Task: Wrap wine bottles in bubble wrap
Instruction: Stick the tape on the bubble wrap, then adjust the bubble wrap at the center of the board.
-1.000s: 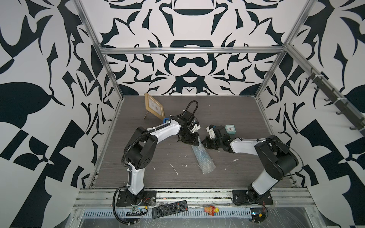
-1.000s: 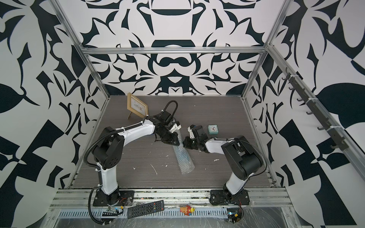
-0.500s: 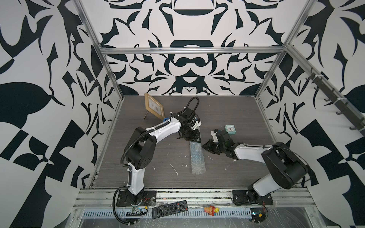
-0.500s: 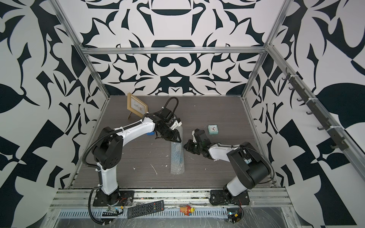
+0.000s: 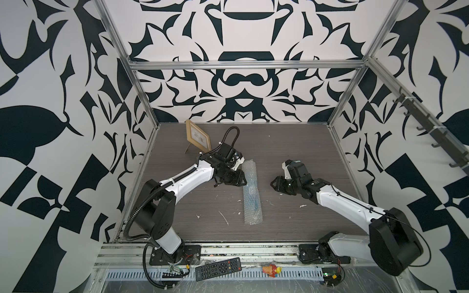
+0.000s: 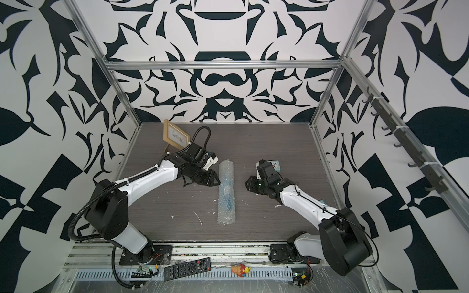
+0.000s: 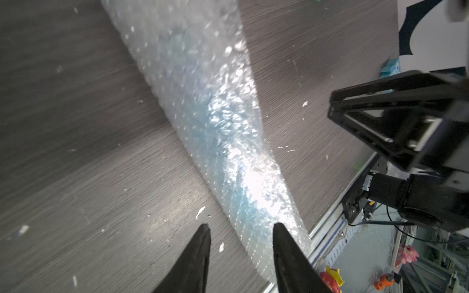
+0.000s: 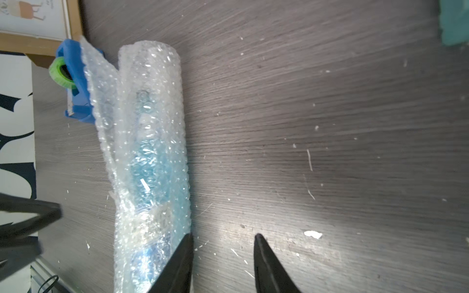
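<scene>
The bubble wrap (image 5: 250,203) (image 6: 226,210) lies rolled into a long tube mid-table, running front to back. Blue shows through it from the wine bottle (image 5: 253,194) (image 6: 229,196) inside. In the right wrist view a loose flap stands off the bubble wrap (image 8: 149,83) over the bottle (image 8: 154,167). My left gripper (image 5: 243,178) (image 6: 217,181) (image 7: 241,225) is open, just left of the tube's far half. My right gripper (image 5: 272,182) (image 6: 246,184) (image 8: 223,235) is open to the tube's right, over bare table. Neither holds anything.
A wooden picture frame (image 5: 198,138) stands at the back left. A blue tape dispenser (image 8: 76,83) sits by the tube's far end. A small teal clock (image 6: 275,165) is behind my right wrist. White scraps dot the table. A remote (image 5: 218,265) lies on the front rail.
Both grippers have opened and drawn back from the roll, the right one moving well to the right. The roll has swung from slanted to straight and lies free on the table.
</scene>
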Controlling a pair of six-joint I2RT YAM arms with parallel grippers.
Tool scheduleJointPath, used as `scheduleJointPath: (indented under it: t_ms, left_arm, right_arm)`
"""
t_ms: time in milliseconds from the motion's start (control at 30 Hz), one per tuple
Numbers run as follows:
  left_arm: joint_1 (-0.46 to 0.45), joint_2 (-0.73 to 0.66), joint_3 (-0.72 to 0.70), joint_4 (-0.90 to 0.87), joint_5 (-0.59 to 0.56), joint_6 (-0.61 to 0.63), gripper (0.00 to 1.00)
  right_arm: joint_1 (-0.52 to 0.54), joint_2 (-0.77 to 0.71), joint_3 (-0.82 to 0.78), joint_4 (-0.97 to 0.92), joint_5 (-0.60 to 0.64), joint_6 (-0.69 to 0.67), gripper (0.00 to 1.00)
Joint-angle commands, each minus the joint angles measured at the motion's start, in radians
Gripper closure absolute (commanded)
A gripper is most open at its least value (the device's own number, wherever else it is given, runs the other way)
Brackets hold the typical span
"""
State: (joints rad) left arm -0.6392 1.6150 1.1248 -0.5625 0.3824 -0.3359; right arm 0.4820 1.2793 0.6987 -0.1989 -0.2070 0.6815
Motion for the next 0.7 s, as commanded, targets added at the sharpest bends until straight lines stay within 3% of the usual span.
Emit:
scheduleJointPath:
  t_ms: [0, 200, 300, 467, 600, 667]
  left_arm:
    - [-0.004, -0.059, -0.080, 0.101, 0.029, -0.084, 0.56]
    - [-0.079, -0.086, -0.195, 0.221, 0.021, -0.190, 0.57]
    - [-0.120, -0.090, -0.234, 0.269, 0.006, -0.238, 0.56]
    - [-0.176, -0.079, -0.257, 0.313, -0.009, -0.276, 0.52]
    - [-0.198, -0.058, -0.271, 0.322, -0.025, -0.290, 0.51]
    - [-0.207, -0.039, -0.279, 0.322, -0.030, -0.296, 0.51]
  right_arm:
    - [0.027, 0.044, 0.123, 0.006, -0.032, -0.047, 0.55]
    - [0.055, 0.273, 0.348, 0.018, -0.074, -0.096, 0.53]
    - [0.056, 0.379, 0.437, 0.012, -0.037, -0.123, 0.55]
    - [0.054, 0.499, 0.534, 0.007, -0.066, -0.138, 0.69]
    - [0.055, 0.541, 0.538, 0.015, -0.042, -0.126, 0.92]
    - [0.053, 0.555, 0.538, 0.009, -0.013, -0.129, 0.98]
